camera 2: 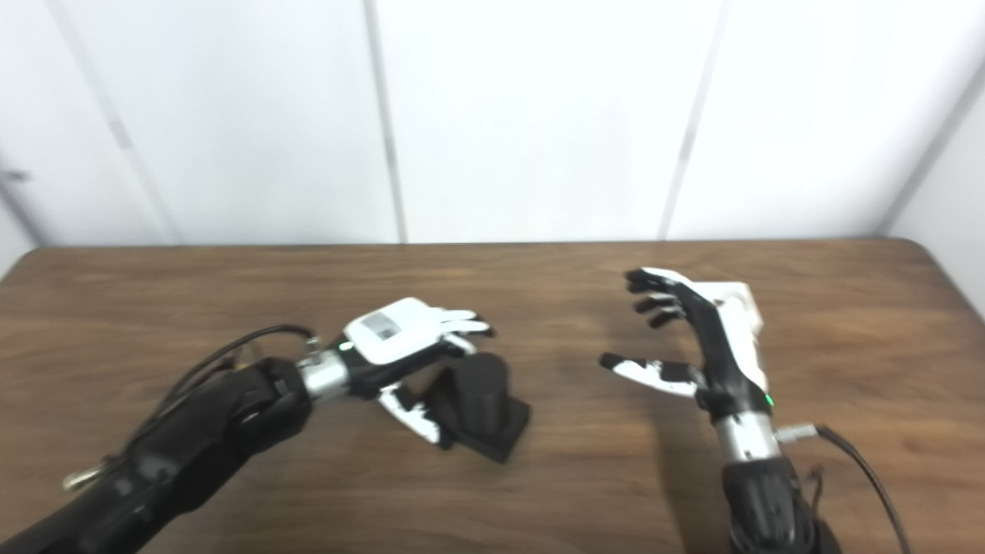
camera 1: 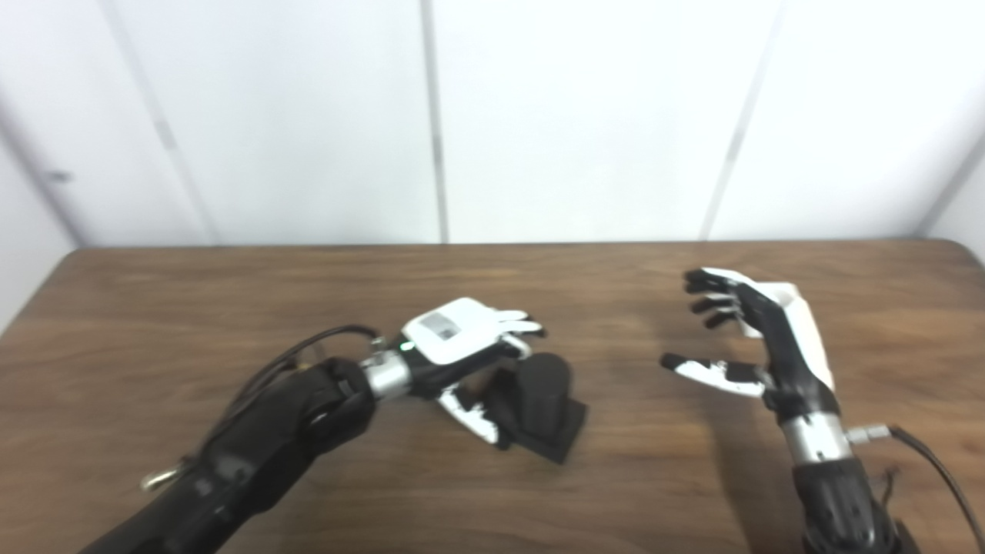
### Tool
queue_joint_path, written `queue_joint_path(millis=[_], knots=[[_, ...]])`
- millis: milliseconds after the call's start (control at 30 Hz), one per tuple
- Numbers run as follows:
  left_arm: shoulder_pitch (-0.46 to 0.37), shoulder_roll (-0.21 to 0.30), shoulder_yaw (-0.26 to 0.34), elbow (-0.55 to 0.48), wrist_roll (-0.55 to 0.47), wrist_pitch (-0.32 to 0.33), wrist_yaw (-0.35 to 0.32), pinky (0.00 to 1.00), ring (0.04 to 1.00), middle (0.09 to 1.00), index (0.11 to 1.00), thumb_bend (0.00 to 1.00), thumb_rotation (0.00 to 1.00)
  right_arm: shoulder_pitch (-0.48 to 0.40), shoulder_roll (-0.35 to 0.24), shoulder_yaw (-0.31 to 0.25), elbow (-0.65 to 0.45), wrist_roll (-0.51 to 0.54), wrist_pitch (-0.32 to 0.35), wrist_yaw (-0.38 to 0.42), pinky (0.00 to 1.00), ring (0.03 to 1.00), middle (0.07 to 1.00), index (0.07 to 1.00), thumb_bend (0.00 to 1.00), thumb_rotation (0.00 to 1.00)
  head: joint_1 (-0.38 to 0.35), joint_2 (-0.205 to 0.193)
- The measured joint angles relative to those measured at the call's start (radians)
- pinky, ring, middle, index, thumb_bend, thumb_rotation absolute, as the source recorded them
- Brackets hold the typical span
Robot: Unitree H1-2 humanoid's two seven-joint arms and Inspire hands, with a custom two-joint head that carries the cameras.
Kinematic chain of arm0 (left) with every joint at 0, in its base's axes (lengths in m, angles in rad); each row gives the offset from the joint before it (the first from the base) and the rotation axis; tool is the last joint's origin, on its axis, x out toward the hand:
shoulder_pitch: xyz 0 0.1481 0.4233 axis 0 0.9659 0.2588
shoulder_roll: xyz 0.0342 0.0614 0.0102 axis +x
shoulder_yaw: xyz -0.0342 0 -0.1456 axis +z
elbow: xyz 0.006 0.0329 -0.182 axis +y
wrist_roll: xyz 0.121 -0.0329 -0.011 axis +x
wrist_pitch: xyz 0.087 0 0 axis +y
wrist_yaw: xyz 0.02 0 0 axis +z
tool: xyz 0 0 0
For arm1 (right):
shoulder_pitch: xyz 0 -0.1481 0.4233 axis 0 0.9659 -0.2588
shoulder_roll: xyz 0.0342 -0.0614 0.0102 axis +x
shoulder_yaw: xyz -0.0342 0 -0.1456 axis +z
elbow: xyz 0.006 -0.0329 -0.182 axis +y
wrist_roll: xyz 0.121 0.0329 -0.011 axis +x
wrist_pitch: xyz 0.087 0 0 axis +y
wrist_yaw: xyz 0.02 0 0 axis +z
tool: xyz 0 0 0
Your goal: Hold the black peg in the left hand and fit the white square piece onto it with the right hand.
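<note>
Here, left eye view: left hand [camera 1: 462,338] cupped loosely about black peg [camera 1: 539,404] on tabletop [camera 1: 154,308], grip uncertain. Right eye view: right hand [camera 2: 696,338] spread, empty, at 3 o'clock; white square piece [camera 2: 742,304] just behind it.

Surface [camera 1: 154,308]: dark brown wood grain, streaky. Peg [camera 1: 539,400]: matte black all over, base included. Left hand [camera 1: 462,346]: white back shell with a small grey patch, black palm side, fingers [camera 1: 515,319] white on top, thumb speckled black and white. Right hand [camera 1: 758,338]: black palm, white back shell, black fingertips, thumb white with a black tip. Both wrists silver metal, forearms black, cables black. White square piece [camera 2: 742,296] behind right hand: plain white. Wall panels [camera 1: 308,115]: white with grey seams.
</note>
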Motion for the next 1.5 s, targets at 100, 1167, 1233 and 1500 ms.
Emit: queue_joint_path(millis=[100,1167,1233,1500], knots=[[0.0,0.02,-0.019,0.002,-0.005,-0.008,0.031,0.82,0.909,0.89,0.493,0.52,0.08,-0.034,-0.061,-0.001,-0.043,-0.047,0.046,0.035,0.54,0.645,0.727,0.733,0.7,0.15,-0.055,-0.012],[0.027,0.119,-0.071,-0.053,-0.103,-0.022,0.051,0.76,0.86,0.872,0.587,0.91,0.07,-0.402,-0.349,0.22,0.125,-0.408,0.501,0.573,0.98,0.998,1.0,0.908,0.94,0.22,-0.244,-0.089],[0.028,0.125,-0.077,-0.052,-0.107,-0.025,0.051,0.77,0.865,0.88,0.597,0.94,0.08,-0.418,-0.349,0.235,0.157,-0.407,0.501,0.582,0.98,0.996,0.999,0.908,0.95,0.22,-0.244,-0.089],[0.034,0.128,-0.077,-0.053,-0.117,-0.028,0.051,0.77,0.863,0.878,0.599,0.96,0.07,-0.473,-0.349,0.297,0.299,-0.403,0.477,0.587,0.97,0.969,0.978,0.892,0.91,0.19,-0.24,-0.084]])
